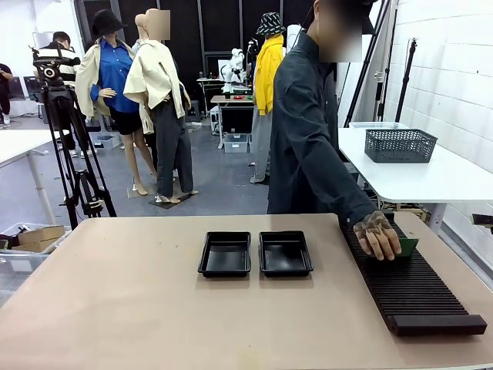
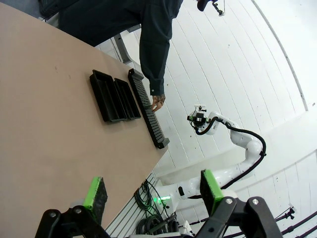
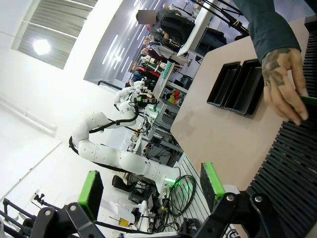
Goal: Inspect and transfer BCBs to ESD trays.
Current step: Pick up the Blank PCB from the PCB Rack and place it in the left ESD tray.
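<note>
Two black ESD trays [image 1: 225, 253] [image 1: 286, 253] sit side by side at the middle of the table, both empty. A person's hand [image 1: 377, 233] rests on a green BCB [image 1: 407, 247] standing in the far end of a long black ribbed rack [image 1: 408, 289] on the right. My left gripper [image 2: 152, 189] hangs open, high off the table's near side, far from the trays [image 2: 116, 96]. My right gripper [image 3: 151, 188] is open too, off the table's edge, with the hand [image 3: 282, 84] and the BCB [image 3: 309, 101] ahead of it.
A grey mesh basket [image 1: 400, 145] stands on a white side table at the back right. The person stands at the far right side of the table. A camera tripod [image 1: 73, 146] stands at the back left. Bare tabletop [image 1: 115, 293] lies left of the trays.
</note>
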You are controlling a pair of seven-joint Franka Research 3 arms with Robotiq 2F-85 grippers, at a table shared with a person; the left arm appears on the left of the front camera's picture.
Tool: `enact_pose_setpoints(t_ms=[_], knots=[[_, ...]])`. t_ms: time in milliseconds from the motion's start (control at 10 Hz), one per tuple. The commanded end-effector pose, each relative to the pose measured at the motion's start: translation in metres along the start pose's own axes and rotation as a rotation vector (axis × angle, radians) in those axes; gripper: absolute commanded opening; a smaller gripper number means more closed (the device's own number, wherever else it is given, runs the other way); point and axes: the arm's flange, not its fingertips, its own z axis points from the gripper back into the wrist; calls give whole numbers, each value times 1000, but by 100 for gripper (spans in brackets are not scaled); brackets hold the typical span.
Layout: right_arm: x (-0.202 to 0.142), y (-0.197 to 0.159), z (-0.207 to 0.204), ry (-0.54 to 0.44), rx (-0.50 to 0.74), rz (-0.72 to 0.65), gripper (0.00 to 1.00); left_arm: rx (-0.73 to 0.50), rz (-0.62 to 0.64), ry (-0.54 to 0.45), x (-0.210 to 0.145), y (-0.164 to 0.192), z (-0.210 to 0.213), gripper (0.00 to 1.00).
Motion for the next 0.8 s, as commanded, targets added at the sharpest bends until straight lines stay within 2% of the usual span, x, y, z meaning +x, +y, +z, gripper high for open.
enact_pose_setpoints(t_ms=[0, 700], knots=[[-1, -1, 0, -2, -5, -2, 100, 6, 4, -2, 1, -2, 1, 100], [-1, -1, 0, -2, -5, -2, 100, 6, 4, -2, 1, -2, 1, 100]])
